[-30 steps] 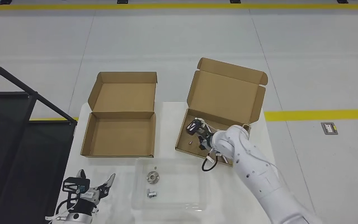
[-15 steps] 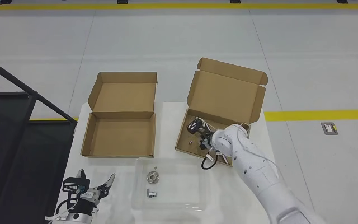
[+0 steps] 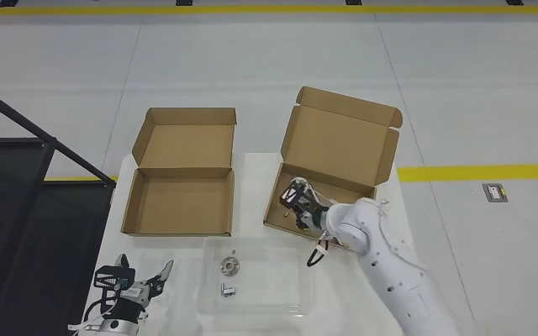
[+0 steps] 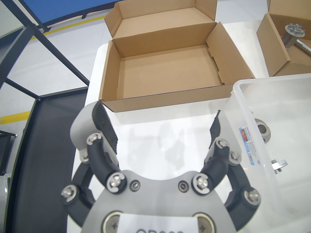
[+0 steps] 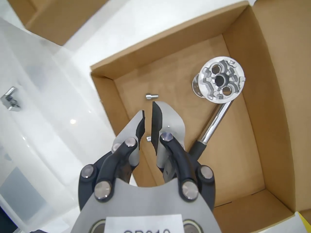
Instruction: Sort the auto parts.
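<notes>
White table (image 3: pixel 252 183) on a grey floor (image 3: pixel 252 67) with yellow lines (image 3: pixel 471 173), black metal frame (image 3: pixel 54 143) alongside.

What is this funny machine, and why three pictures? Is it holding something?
It is a robot with two arms, each ending in a pincer called a gripper. One picture looks down on the table; the other two come from cameras on its wrists. The table carries two open cardboard boxes and a clear bin. The left box is empty; the right box holds a round metal part and a loose screw. The bin holds a metal ring and a small bracket. The left gripper is open, holding nothing. The right gripper, over the right box, holds nothing either.
</notes>
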You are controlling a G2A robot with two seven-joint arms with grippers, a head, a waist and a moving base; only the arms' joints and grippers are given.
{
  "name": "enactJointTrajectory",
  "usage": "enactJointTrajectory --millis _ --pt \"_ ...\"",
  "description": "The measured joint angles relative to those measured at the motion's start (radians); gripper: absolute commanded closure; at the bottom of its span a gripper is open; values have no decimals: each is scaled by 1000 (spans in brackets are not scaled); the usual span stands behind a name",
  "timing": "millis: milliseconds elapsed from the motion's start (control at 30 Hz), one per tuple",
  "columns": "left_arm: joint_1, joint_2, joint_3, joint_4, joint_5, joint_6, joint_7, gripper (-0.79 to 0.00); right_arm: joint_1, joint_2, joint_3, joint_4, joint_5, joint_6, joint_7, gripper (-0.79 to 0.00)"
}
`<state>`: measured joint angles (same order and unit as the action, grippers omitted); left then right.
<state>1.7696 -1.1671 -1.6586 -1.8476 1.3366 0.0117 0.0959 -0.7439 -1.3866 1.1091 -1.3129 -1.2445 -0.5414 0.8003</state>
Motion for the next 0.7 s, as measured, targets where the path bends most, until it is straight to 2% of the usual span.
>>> enactJointTrajectory --millis 100,167,233,267,300,333,567,700 --pt "0 0 0 0 0 0 0 -785 -106 23 62 -170 15 -58 -16 -166" --pt "-3 1 0 -5 5 -15 8 -785 -163 35 95 -259 29 -103 -30 -271" --pt "-3 3 -7 -11 28 -48 33 -785 -216 47 124 -346 44 -154 -39 -425" --pt "-3 4 -11 -16 41 -66 42 -785 -234 51 133 -378 48 -171 -38 -591" --pt "-3 7 -16 -24 60 -100 50 -785 -254 56 139 -416 49 -187 -30 -714" --pt "-4 9 -21 -33 68 -132 52 -785 -265 58 140 -440 53 -201 -24 -785" --pt "-42 35 -82 -105 220 -379 68 -785 -283 79 130 -513 127 -369 1 -785" --pt "-104 54 -104 -110 315 -539 65 -785 -291 92 127 -526 154 -405 57 -785"
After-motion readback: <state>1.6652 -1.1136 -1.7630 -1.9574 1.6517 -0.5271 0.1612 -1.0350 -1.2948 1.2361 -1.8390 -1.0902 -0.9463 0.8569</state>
